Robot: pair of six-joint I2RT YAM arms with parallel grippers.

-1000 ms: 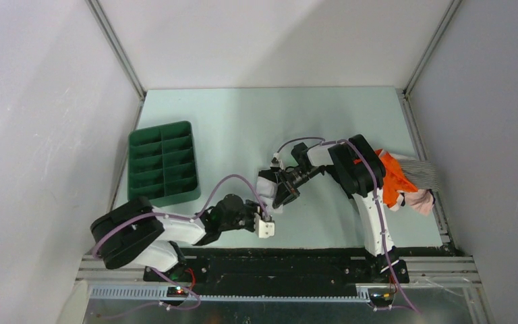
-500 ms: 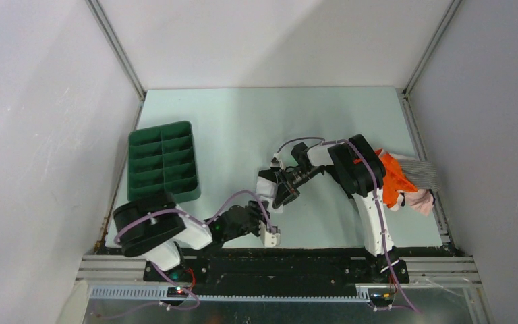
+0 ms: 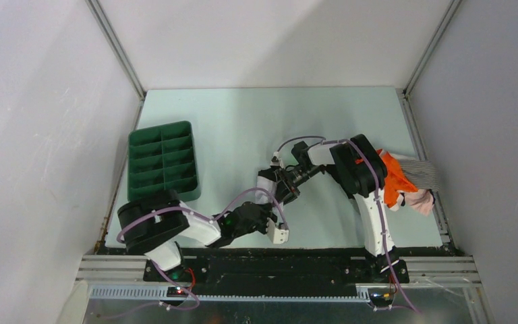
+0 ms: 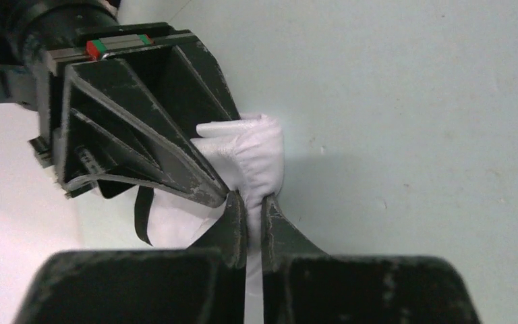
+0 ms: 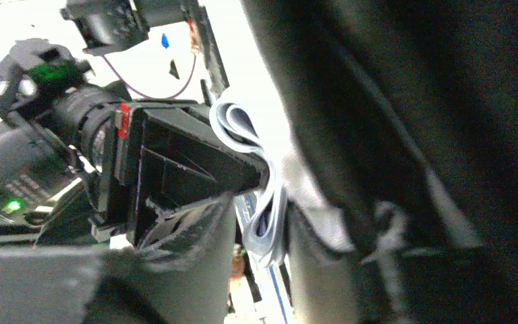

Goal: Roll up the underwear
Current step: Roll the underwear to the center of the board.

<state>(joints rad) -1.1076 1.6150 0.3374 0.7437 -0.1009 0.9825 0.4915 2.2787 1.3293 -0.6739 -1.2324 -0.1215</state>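
The white underwear [image 3: 266, 183] lies bunched on the pale green table, between the two grippers. My left gripper [image 3: 268, 206] reaches up from the near side. In the left wrist view my left gripper [image 4: 253, 202] is shut on a folded edge of the underwear [image 4: 249, 152]. My right gripper [image 3: 284, 191] comes in from the right, and its black fingers [image 4: 141, 145] rest over the cloth. In the right wrist view my right gripper [image 5: 262, 206] has its jaws apart, with folded layers of the underwear [image 5: 239, 125] held by my left gripper.
A green divided tray [image 3: 163, 163] sits at the left of the table. A pile of orange, pink and grey clothes [image 3: 408, 181] lies at the right edge behind the right arm. The left arm's purple cable [image 3: 239, 196] loops near the underwear.
My left gripper moved only a little and shut on the underwear's edge. My right gripper's jaws have parted; its arm has hardly moved.
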